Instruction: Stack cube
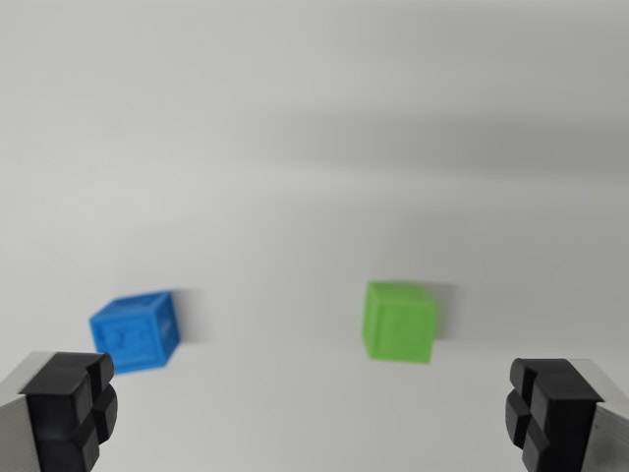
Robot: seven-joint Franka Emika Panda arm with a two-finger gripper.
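Your wrist view looks down on a plain white surface (314,147), slightly blurred. Two cubes sit on it, well apart from each other.

The blue cube (136,331) lies toward the wrist view's left, turned at an angle so one corner faces you. Its near face shows some raised pattern, too blurred to read. It sits just above the left finger in the picture, partly overlapped by that finger's black pad.

The green cube (400,322) lies right of centre, also a little skewed, with a soft shadow on its right side. Nothing touches it, and nothing stands between it and the blue cube; the strip of surface between them is bare.

Your fingers (69,408) show at both bottom corners, black pads on grey bodies. They are spread wide and released, with nothing between them. The gripper (313,411) hangs above the surface, and both cubes lie ahead of the fingertips rather than between them.
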